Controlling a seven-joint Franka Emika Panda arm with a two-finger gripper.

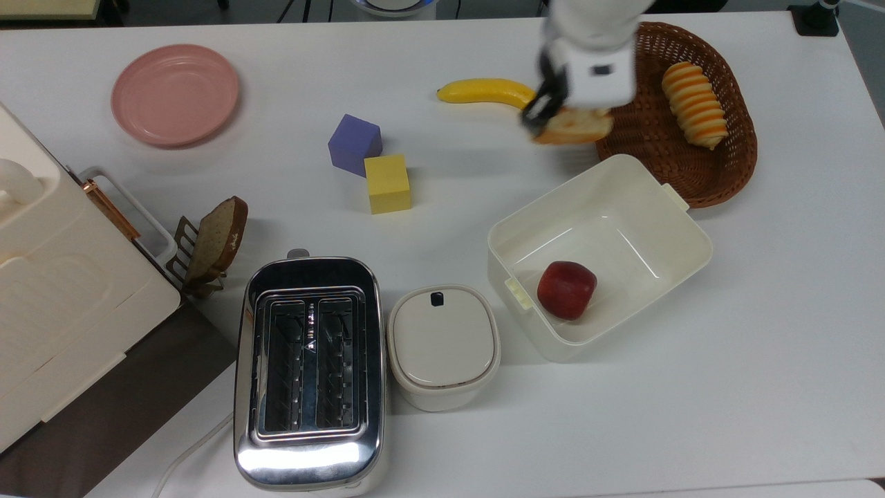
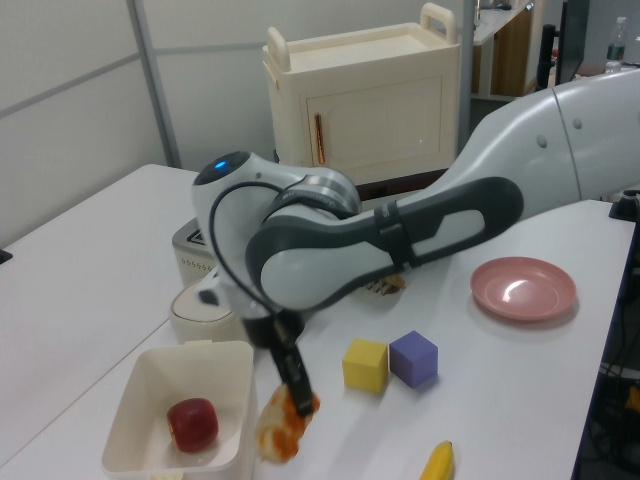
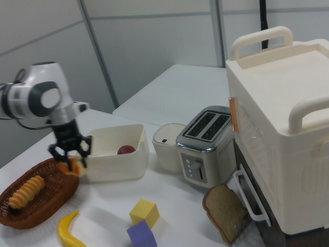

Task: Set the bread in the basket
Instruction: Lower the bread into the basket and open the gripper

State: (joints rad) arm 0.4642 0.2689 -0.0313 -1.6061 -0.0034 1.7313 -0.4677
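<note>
A lab or office room set up as a mock kitchen: a white table (image 1: pixel 760 415) carries a toaster (image 1: pixel 309 373), play food and coloured blocks (image 1: pixel 387 182), with grey partition walls (image 3: pixel 154 46) on its far side in the right view and office desks (image 2: pixel 600 95) far right in the left view.

Top view straight down over the table (image 1: pixel 760 415); left and right views low, oblique, from different sides, roughly at right angles to each other.

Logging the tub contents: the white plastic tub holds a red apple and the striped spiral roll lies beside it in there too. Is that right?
Not quite. The white plastic tub holds just the red apple; the striped spiral roll lies in the basket, as the top view shows. The hand carries the bread at the basket's rim.
</note>
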